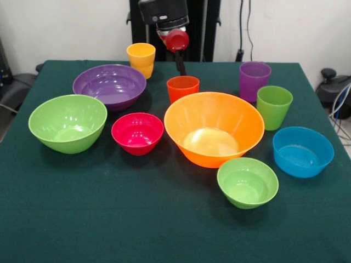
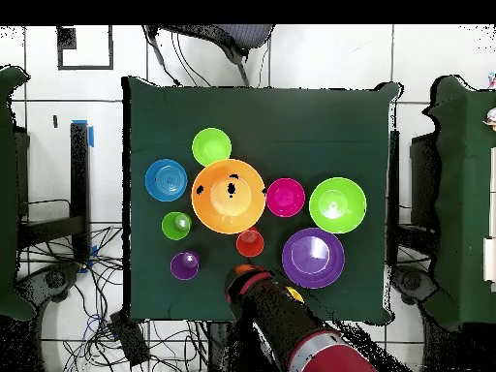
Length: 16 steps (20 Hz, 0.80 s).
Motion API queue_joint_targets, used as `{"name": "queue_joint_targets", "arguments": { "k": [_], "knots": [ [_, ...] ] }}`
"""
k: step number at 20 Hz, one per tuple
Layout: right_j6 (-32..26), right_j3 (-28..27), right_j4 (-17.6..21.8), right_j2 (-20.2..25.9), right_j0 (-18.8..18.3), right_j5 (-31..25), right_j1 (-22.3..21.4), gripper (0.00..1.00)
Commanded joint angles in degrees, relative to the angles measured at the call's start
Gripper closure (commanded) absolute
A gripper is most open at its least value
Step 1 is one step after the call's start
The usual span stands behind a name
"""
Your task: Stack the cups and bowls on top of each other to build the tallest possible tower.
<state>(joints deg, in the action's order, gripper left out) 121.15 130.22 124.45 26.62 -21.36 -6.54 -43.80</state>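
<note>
Six bowls stand apart and upright on the green table [image 1: 109, 219]: orange [image 1: 214, 129] in the middle, purple [image 1: 109, 85], big light green [image 1: 67, 121], magenta-red [image 1: 137, 132], small light green [image 1: 247, 182] and blue [image 1: 303, 151]. Four cups stand behind them: yellow [image 1: 141, 59], orange-red [image 1: 182, 87], purple [image 1: 254, 79] and green [image 1: 273, 106]. My gripper [image 1: 176, 44] hangs above the table's far edge, right behind the orange-red cup, with a red rounded part at its end. In the overhead view it [image 2: 242, 279] is just below the orange-red cup [image 2: 250, 242].
In the overhead view the arm covers most of the yellow cup [image 2: 294, 294]. The green cloth [image 2: 320, 116] is bare on the side away from the robot. Cables and chairs lie round the table on the floor.
</note>
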Motion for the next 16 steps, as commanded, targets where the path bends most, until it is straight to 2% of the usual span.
{"name": "queue_joint_targets", "arguments": {
  "k": [1,3,4,6,9,16],
  "knots": [
    [-0.11,-1.82,0.69,7.22,-2.62,-8.34,1.41,0.0],
    [-0.44,-1.4,0.49,7.58,-3.14,-7.51,0.85,0.0],
    [-1.07,-2.36,0.22,5.38,-1.86,-5.69,1.04,0.0],
    [-1.42,-2.76,0.05,3.96,-1.09,-3.99,0.88,0.0],
    [-1.48,-2.46,-0.05,4.32,-1.39,-3.66,0.4,0.0],
    [-1.67,-0.06,-0.65,8.9,-5.25,-3.83,-2.19,0.0]
  ]
}}
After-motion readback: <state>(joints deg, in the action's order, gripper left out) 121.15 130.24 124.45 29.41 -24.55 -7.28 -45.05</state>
